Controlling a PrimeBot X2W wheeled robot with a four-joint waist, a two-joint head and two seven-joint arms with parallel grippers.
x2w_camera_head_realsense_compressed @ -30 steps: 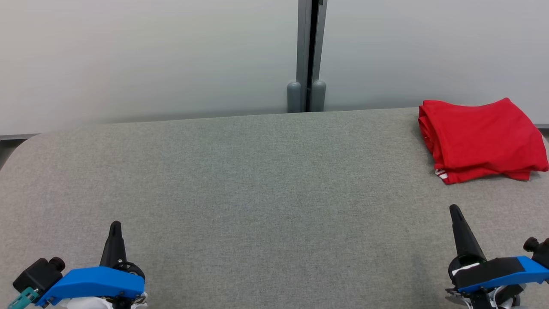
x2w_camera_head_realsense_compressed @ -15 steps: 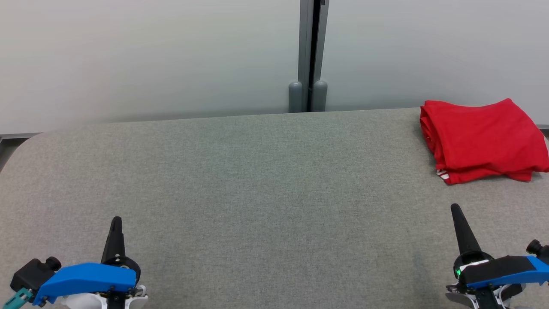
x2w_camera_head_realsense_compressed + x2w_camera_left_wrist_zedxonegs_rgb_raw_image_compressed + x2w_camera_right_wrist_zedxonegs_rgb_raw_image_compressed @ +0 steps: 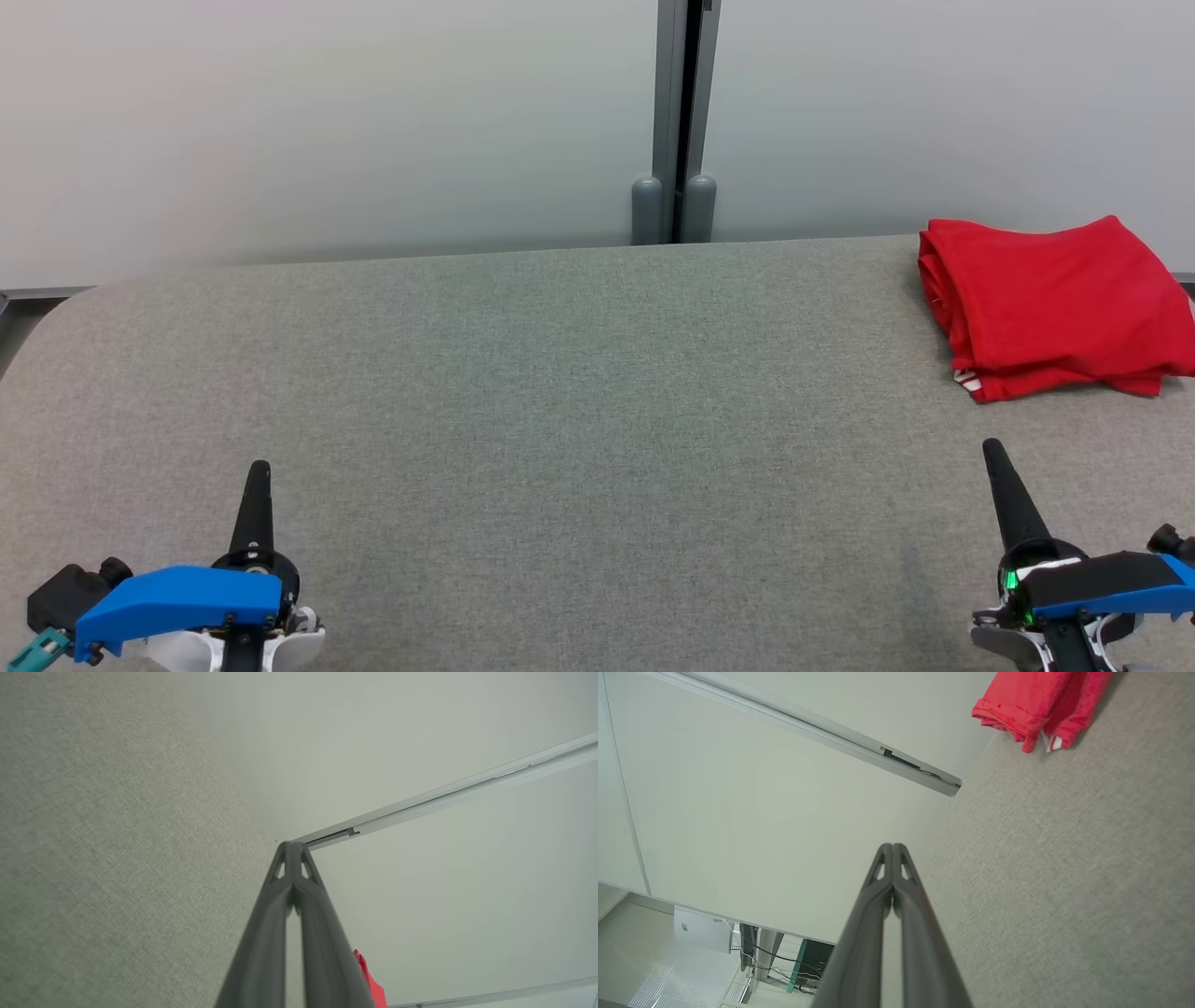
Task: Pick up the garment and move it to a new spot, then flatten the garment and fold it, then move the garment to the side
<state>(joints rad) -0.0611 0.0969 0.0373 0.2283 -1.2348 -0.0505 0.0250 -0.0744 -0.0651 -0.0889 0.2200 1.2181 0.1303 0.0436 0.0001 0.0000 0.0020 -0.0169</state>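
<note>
The red garment (image 3: 1055,303) lies folded in a neat stack at the far right of the grey table (image 3: 560,392), with a small white tag at its near left corner. The right wrist view has the garment (image 3: 1036,704) at the top right, and a sliver of it (image 3: 369,982) peeks past the fingers in the left wrist view. My left gripper (image 3: 259,469) is shut and empty near the front left edge. My right gripper (image 3: 991,449) is shut and empty at the front right, a short way in front of the garment. Both sets of fingertips (image 3: 293,847) (image 3: 892,848) press together with nothing between them.
Pale partition panels stand behind the table, joined by a grey post (image 3: 674,121) at the back middle. The table's left corner is rounded (image 3: 56,308). In the right wrist view, a floor area with cables and equipment (image 3: 775,956) lies beyond the panel.
The head view has shifted slightly, sliding the scene to the right. Both grippers stay shut, their bases sitting a little higher in view. The garment has not moved on the table.
</note>
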